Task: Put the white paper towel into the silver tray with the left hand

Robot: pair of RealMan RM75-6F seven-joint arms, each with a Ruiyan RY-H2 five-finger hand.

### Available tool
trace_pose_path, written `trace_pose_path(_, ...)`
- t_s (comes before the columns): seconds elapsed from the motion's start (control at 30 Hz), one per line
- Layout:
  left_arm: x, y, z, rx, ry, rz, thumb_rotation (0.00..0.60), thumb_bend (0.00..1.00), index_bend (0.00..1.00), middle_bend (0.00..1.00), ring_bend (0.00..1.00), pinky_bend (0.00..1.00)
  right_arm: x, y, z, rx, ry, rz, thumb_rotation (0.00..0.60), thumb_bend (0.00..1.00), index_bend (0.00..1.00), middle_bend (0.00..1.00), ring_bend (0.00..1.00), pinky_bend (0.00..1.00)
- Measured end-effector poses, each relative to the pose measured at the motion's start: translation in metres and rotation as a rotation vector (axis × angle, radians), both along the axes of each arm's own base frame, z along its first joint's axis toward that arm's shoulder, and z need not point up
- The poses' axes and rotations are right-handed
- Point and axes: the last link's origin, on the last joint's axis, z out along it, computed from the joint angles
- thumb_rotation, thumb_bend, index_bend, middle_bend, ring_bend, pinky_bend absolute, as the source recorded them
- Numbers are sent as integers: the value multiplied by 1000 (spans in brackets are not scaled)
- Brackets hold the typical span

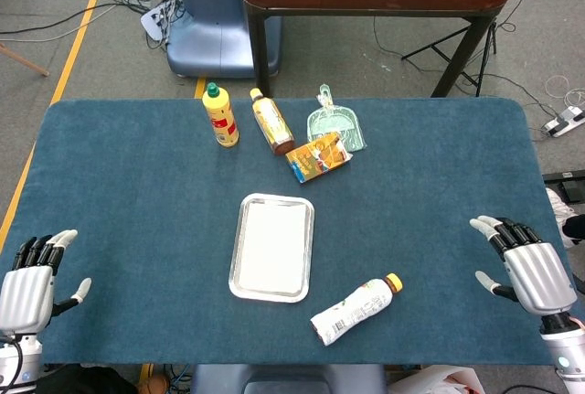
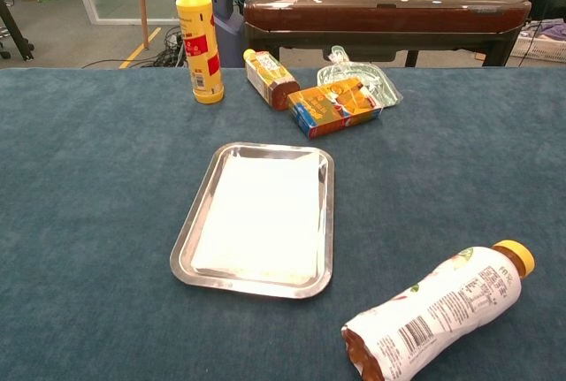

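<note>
The white paper towel (image 1: 271, 246) (image 2: 260, 215) lies flat inside the silver tray (image 1: 239, 285) (image 2: 187, 246) at the middle of the blue table. My left hand (image 1: 27, 278) hovers at the table's front left corner, far from the tray, fingers spread and holding nothing. My right hand (image 1: 526, 268) is at the front right edge, fingers apart and empty. Neither hand shows in the chest view.
A white bottle with an orange cap (image 1: 355, 309) (image 2: 435, 313) lies on its side just right of the tray's front. At the back stand a yellow bottle (image 1: 220, 116), a brown bottle lying down (image 1: 271, 121), an orange carton (image 1: 318, 156) and a clear green dustpan (image 1: 335, 124).
</note>
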Motion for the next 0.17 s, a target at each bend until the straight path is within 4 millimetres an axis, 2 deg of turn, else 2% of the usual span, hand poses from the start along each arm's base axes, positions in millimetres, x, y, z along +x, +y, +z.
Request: trace_pose_path(0.17,-1,-3,1,4,-5,6,600,230,181,188,123,71,0,0,0,-1,0,-5,600,186,202,214,178,280)
